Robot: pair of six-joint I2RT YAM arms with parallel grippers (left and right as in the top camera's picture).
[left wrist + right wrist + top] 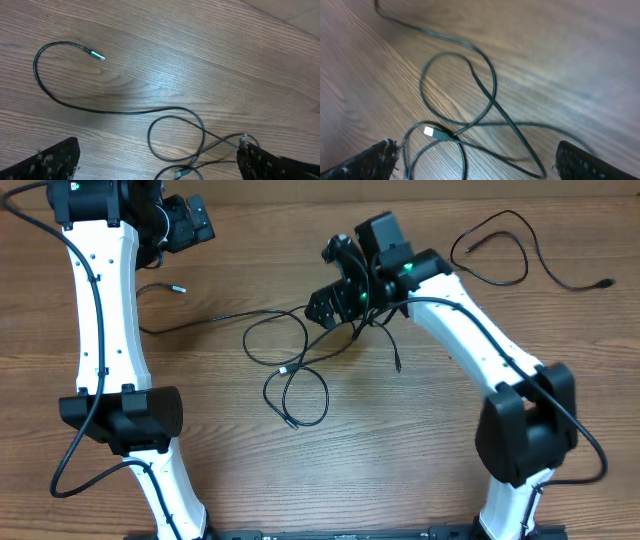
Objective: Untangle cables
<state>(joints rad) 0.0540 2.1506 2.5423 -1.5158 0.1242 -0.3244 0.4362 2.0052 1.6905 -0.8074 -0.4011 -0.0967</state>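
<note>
The tangle [494, 95] of cables lies mid-desk [420, 450], right under the right gripper [475, 150], whose fingers are spread wide and empty above the loops. One strand runs toward the left edge, and its plug [96, 55] lies ahead of the left gripper [157, 147], also spread and empty. A separate cable [608, 283] curls near the far right corner. From overhead the right gripper hides part of the tangle, and the right wrist view is blurred. Both arms bend at the elbow, the right one angled down over the tangle.
</note>
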